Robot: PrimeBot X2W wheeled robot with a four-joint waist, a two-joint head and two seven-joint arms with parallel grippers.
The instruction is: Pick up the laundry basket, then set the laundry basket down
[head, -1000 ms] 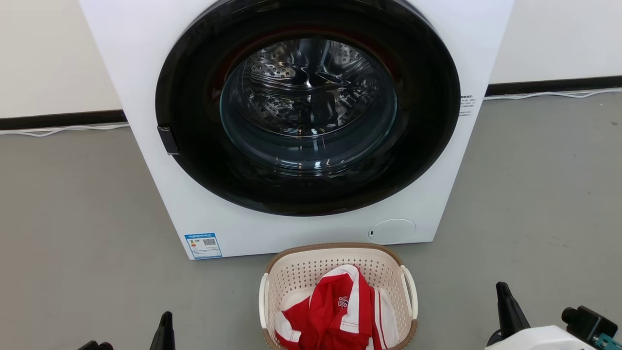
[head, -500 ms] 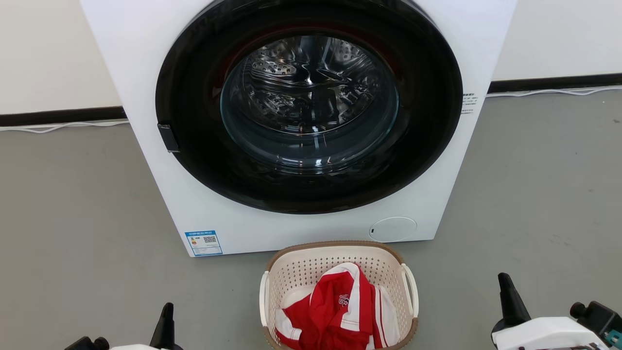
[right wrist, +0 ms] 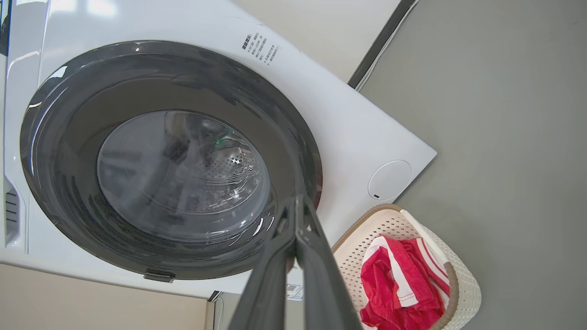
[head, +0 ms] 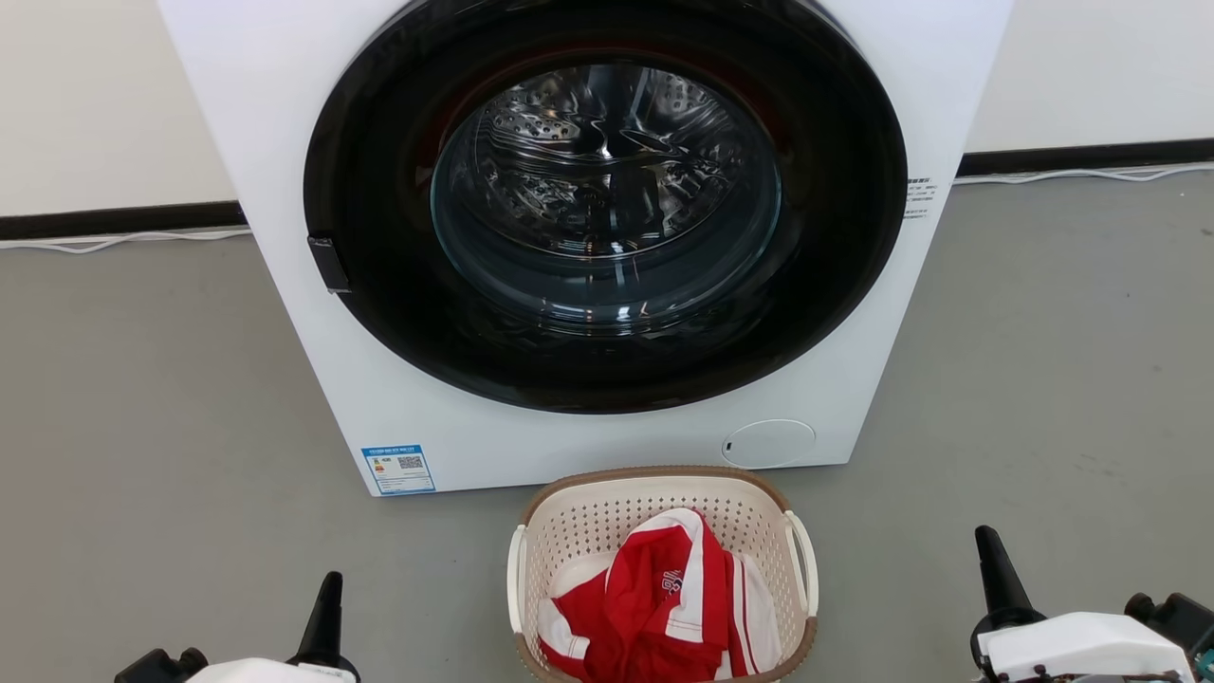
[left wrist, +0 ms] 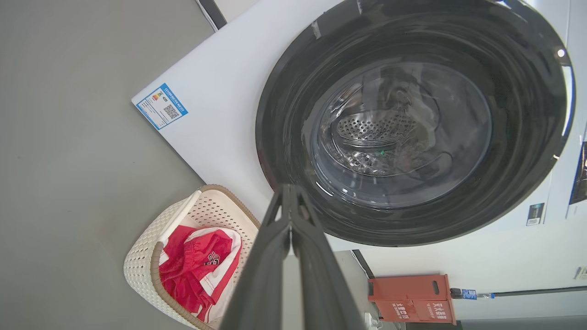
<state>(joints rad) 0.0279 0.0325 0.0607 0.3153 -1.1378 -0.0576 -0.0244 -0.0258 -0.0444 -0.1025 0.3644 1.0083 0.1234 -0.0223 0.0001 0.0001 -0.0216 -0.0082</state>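
Hovering at 7 o'clock with left tool (head: 330,581) pressed together; seeing the laundry basket (head: 588,520) at 6 o'clock on the floor (head: 142,427), just before the washing machine (head: 285,142), untouched; holding right tool (head: 986,536) together at 5 o'clock.

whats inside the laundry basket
A crumpled red and white garment lies in the laundry basket, with the bare perforated back wall showing behind it. Anything beneath the cloth is covered and cannot be seen.
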